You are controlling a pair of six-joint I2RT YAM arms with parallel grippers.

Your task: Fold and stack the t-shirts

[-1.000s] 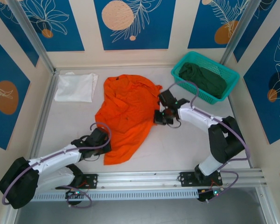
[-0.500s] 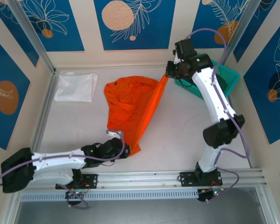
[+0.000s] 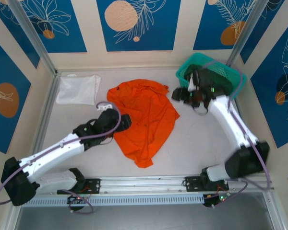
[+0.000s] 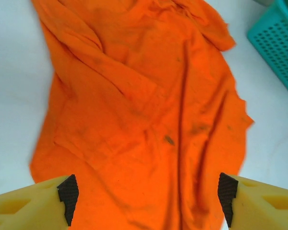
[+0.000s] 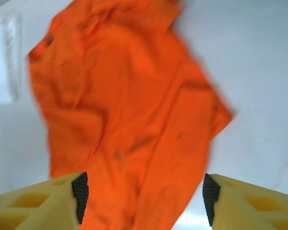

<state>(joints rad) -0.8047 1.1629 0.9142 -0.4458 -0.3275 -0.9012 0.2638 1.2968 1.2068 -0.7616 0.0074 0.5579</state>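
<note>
Table (image 3: pixel 197 143), with roughly one shirt of three done. Orange t-shirt (image 3: pixel 146 117), centre frame, lies spread but rumpled and not yet folded. Green t-shirt (image 3: pixel 222 75) sits bundled in the basket (image 3: pixel 238 76), upper right. White t-shirt (image 3: pixel 78 89), upper left, looks folded. My left claw (image 4: pixel 146 196) and right claw (image 5: pixel 141 191) gape empty over the orange cloth.

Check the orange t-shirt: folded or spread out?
Spread out, not folded: the orange t-shirt lies loose and wrinkled, flat on the table.
</note>
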